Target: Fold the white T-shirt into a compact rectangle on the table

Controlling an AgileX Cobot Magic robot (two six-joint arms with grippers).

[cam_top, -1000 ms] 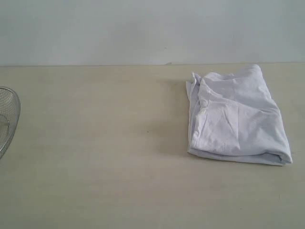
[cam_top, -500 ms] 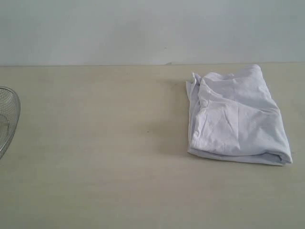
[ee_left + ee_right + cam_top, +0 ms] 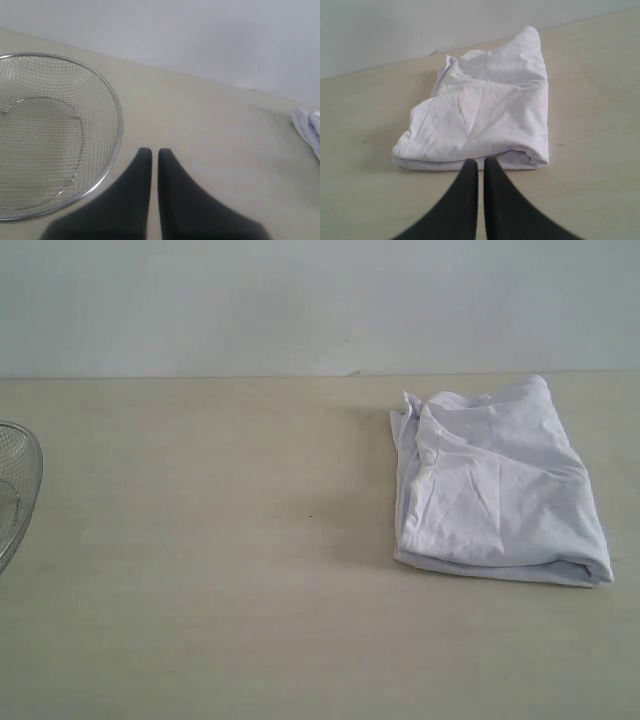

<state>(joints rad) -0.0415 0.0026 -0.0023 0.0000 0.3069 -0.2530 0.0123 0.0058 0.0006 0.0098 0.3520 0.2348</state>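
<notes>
White T-shirt [image 3: 495, 490] seen folded on table [image 3: 200, 560], only plain white side shown. Wire basket [image 3: 30, 455] cut off at edge. Left gripper [image 3: 151, 151] and right gripper [image 3: 480, 162] clenched, nothing grasped.

our exterior view looks from slightly above, across the surface [image 3: 200, 570] toward the wall [image 3: 300, 300]. in it we have the folded white t-shirt [image 3: 495, 490] at 3 o'clock and the wire basket [image 3: 15, 480] cut off at 9 o'clock. our left wrist view sits low behind the left tool [image 3: 151, 152], close over the basket, catching a t-shirt corner far off. our right wrist view looks past the right tool [image 3: 481, 161], near the t-shirt. all three share it.
</notes>
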